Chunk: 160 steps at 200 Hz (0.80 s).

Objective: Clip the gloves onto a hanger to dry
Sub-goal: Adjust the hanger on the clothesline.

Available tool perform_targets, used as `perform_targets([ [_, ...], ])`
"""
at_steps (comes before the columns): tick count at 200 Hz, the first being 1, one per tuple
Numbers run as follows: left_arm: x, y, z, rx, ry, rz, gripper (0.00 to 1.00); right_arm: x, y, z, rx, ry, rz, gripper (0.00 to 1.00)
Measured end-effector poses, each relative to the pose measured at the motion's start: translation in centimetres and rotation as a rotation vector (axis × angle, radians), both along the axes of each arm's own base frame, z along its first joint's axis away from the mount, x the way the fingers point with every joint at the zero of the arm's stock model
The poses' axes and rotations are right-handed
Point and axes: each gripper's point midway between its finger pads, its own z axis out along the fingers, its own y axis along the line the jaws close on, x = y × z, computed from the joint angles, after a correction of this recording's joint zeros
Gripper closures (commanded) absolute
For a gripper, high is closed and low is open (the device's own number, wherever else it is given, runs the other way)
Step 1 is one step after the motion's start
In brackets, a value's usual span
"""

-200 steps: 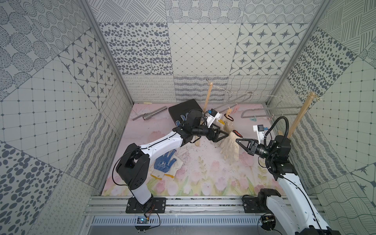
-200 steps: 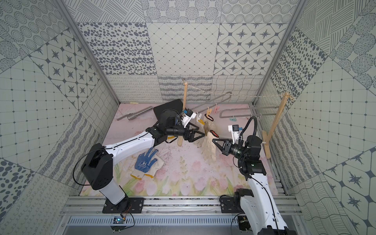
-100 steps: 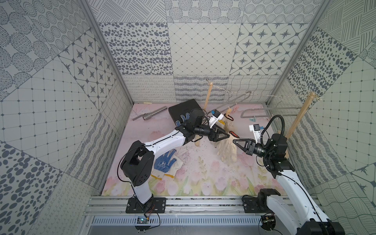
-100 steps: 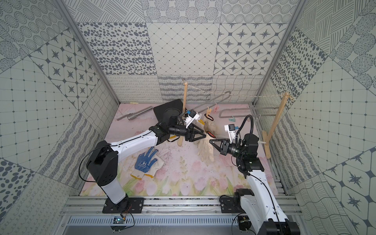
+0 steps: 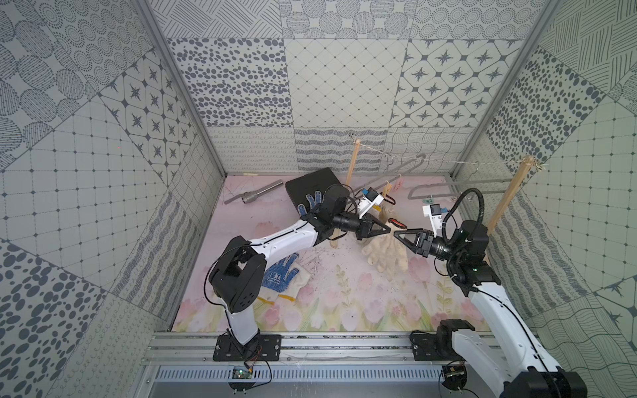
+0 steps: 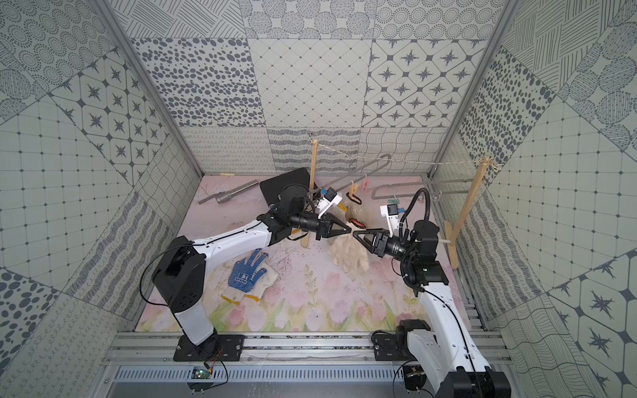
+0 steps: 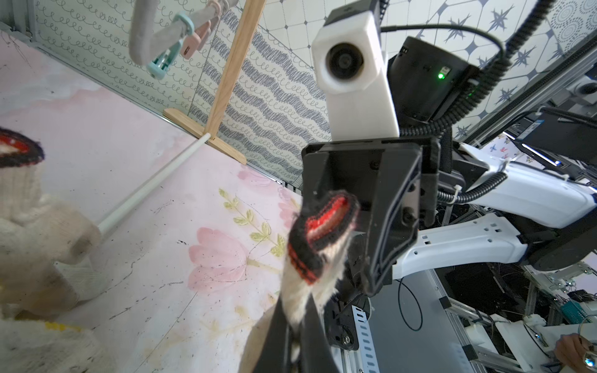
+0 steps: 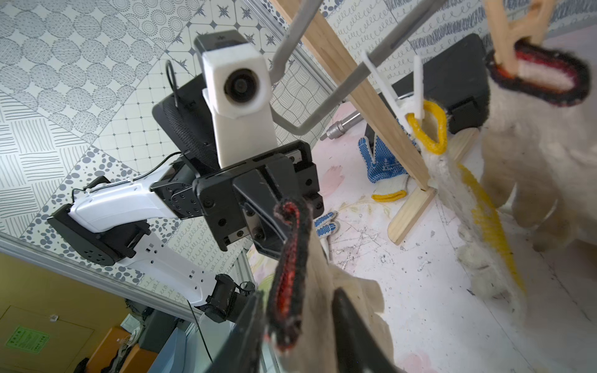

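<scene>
Fingers (image 7: 276, 340) of the left gripper (image 5: 386, 231) are pressed together on the cream glove (image 5: 386, 253), pinching the knit just below its red-and-black cuff (image 7: 323, 226). The glove hangs from that grip above the flowered table (image 5: 344, 296), fingers down, between the two arms in both top views. Facing it tip to tip, the right gripper (image 5: 396, 235) has its fingers (image 8: 352, 329) apart, one on each side of the same cuff. Whether either of them touches the fabric cannot be told from the right wrist view, though a clear gap shows on one side. Behind the grippers the grey hanger (image 5: 411, 193) hangs from a string (image 5: 448, 161) stretched between two wooden posts (image 5: 353, 160). Two gloves are already pegged there. One is a cream glove with a red-and-black cuff (image 8: 536, 74), held by a tan peg (image 8: 513, 29). The other is a glove with a yellow cuff (image 8: 426, 129), held by a white peg (image 8: 416, 87). A blue-dotted glove (image 5: 277, 274) lies palm up on the table near the left arm's elbow. Another blue-dotted glove (image 5: 310, 203) rests partly on a black pad (image 5: 310, 182) at the back. A metal tool (image 5: 256, 194) lies near the far wall, well apart from the gloves.
</scene>
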Motion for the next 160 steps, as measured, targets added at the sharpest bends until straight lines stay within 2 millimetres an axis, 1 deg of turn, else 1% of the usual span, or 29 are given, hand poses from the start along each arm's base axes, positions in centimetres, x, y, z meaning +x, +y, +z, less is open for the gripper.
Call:
perform_targets([
  [8, 0.2, 0.0, 0.0, 0.004, 0.003, 0.011, 1.00, 0.7, -0.4, 0.0, -0.018, 0.016, -0.042, 0.44],
  [32, 0.7, 0.0, 0.2, 0.024, -0.005, 0.068, 1.00, 3.3, -2.2, 0.5, -0.092, 0.047, -0.208, 0.42],
  [69, 0.3, -0.9, 0.8, 0.068, -0.050, 0.150, 1.00, 6.4, -4.7, 1.9, -0.154, 0.041, -0.398, 0.44],
  [93, 0.0, -1.5, 0.6, 0.103, -0.068, 0.200, 1.00, 8.0, -5.5, 2.1, -0.179, 0.047, -0.480, 0.44],
  [105, 0.0, -1.7, 0.2, 0.126, -0.071, 0.228, 1.00, 8.6, -5.3, 2.1, -0.191, 0.052, -0.501, 0.44],
  [119, 0.1, -1.8, -0.3, 0.152, -0.072, 0.255, 1.00, 9.0, -4.5, 2.1, -0.201, 0.055, -0.504, 0.43],
  [140, 0.3, -1.7, -0.8, 0.180, -0.077, 0.293, 1.00, 8.9, -2.5, 2.2, -0.217, 0.048, -0.486, 0.40],
  [160, 0.5, -1.5, -0.9, 0.200, -0.083, 0.322, 1.00, 8.5, -0.5, 2.3, -0.241, 0.033, -0.481, 0.34],
])
